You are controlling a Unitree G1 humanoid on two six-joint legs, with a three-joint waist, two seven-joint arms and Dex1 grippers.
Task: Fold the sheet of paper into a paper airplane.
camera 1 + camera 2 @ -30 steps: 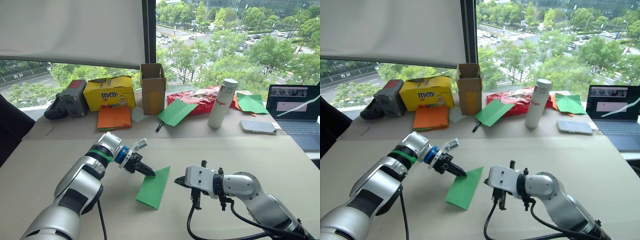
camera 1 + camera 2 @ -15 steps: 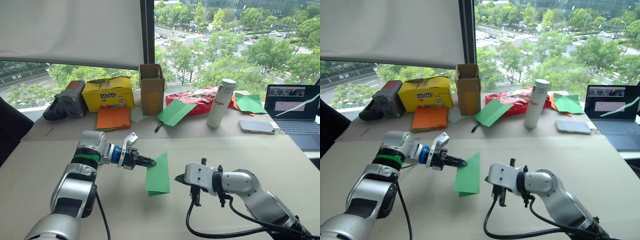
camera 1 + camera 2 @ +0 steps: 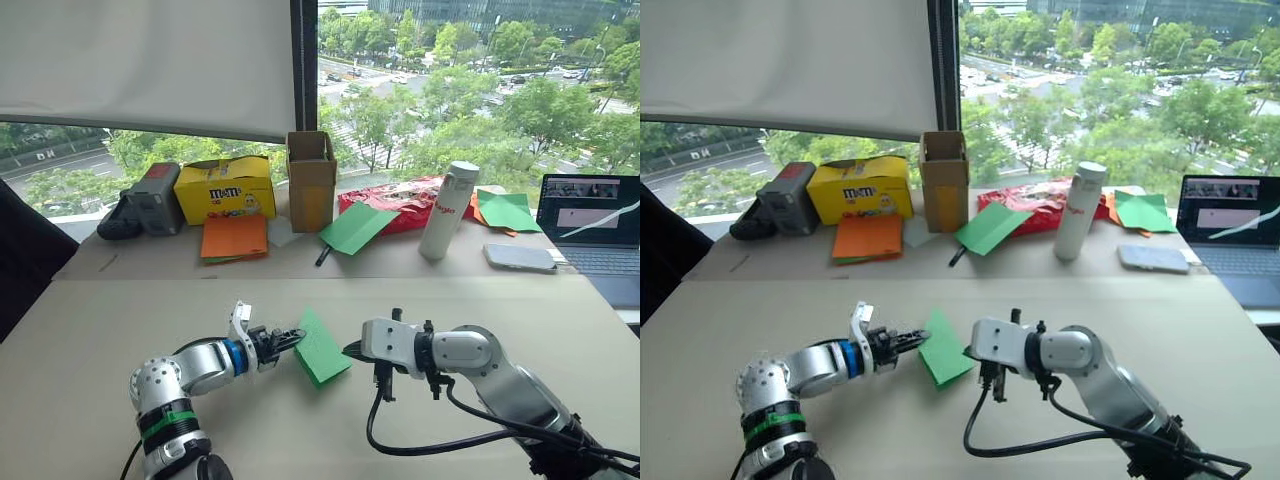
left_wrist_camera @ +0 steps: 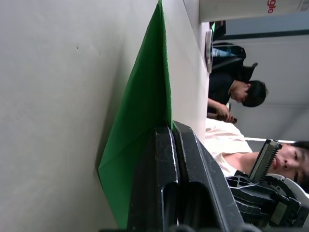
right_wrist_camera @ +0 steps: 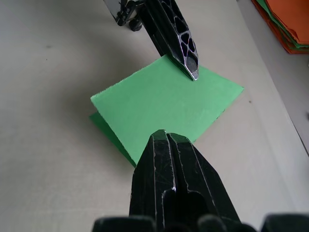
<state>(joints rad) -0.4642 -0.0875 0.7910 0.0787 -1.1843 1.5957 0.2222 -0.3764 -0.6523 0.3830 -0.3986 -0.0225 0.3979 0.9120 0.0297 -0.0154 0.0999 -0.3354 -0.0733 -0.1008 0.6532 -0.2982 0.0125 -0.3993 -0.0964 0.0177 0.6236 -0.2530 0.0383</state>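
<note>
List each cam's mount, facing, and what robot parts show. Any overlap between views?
Left eye, right eye: head stereo pair, looking forward and down over the table; both arms show.
Left wrist: along the left gripper, shut on the sheet of paper; seated people beyond.
Right wrist: along the shut right gripper, facing the sheet, the left gripper's fingers and orange paper sheets.
Shared: every view has the green sheet and left gripper.

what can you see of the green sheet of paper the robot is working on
The sheet of paper is thin, bright green and matte, folded over on itself into two layers whose edges don't quite line up. It lies on the beige table between the two arms. The left end effector is shut on one edge, and the closed right end effector sits at the opposite edge.
</note>
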